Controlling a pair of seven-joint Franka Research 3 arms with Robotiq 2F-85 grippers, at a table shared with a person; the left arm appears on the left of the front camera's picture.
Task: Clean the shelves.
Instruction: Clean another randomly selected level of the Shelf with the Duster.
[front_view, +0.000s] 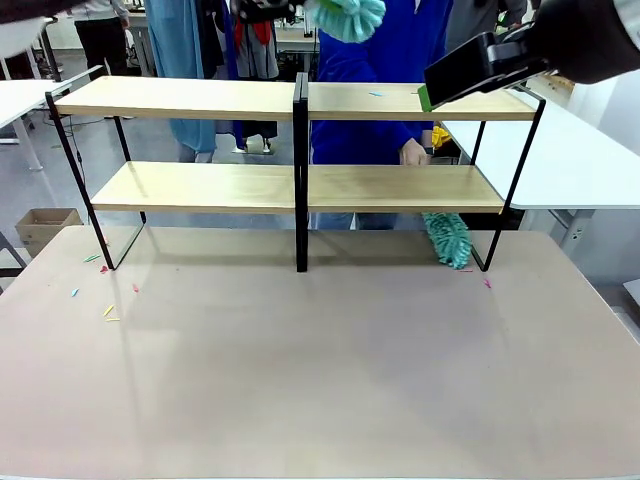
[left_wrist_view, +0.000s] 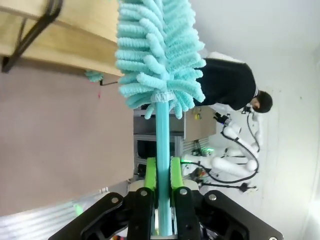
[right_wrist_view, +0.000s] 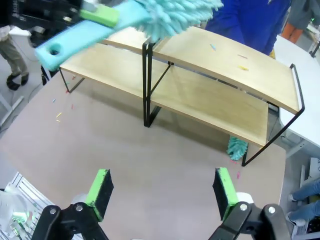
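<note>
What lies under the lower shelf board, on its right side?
A fluffy teal duster rests on the table there, beside the right leg of the shelves. The lower board covers its upper end, so its handle cannot be seen.

The top edge of the front view cuts off the duster (front_view: 347, 17), leaving part of its fluffy head; the handle is out of frame there. In the left wrist view the head's tip runs past the top edge, and the handle shows between the pads of the left claw (left_wrist_view: 163, 170) and below them. The second duster (front_view: 447, 240) has its upper end hidden behind the lower board of the shelves (front_view: 200, 187). A person's hand (front_view: 412, 153) is partly behind that board. The right claw (front_view: 428, 92) is a dark, blurred bulk in the front view, cropped at the upper right. Coloured scraps (front_view: 108, 312) on the tabletop (front_view: 320, 380) are too small to identify.
</note>
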